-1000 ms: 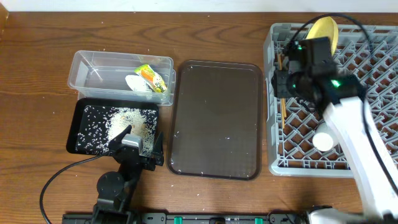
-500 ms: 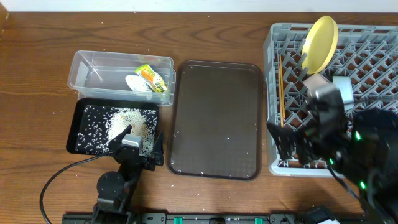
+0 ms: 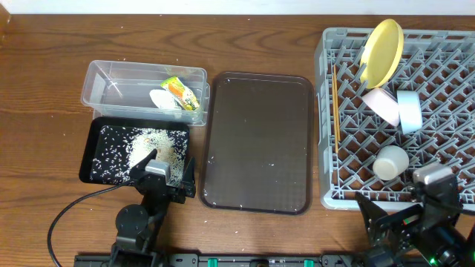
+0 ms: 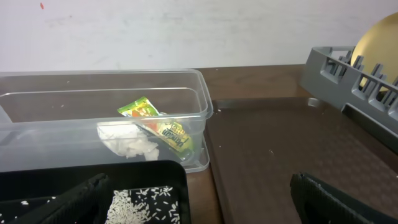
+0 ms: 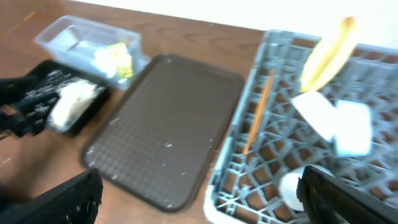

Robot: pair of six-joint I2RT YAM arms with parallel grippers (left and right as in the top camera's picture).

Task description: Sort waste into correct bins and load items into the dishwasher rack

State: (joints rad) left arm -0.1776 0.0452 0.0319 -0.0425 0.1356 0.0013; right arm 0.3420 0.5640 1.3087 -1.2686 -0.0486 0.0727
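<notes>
In the large square grey plastic peg rack (image 3: 445,81): round pale yellow plate (image 3: 382,50) on edge at the far left corner; two thin wooden chopsticks (image 3: 335,104) along the left wall; small white bowl (image 3: 378,105) and small light blue bowl (image 3: 410,111) side by side below the plate; round white cup (image 3: 390,162) nearer the front. Left of the dark brown serving tray (image 3: 258,141), clear rectangular plastic tub (image 3: 111,93) with green-orange-yellow snack wrapper (image 3: 180,90) and crumpled white tissue (image 3: 161,99); before it, shallow black tray (image 3: 87,159) with white rice grains (image 3: 152,144). Left gripper (image 4: 199,186) spread wide, empty, at the black tray's front edge. Right gripper (image 5: 196,180) likewise wide apart, nothing held, before the rack.
</notes>
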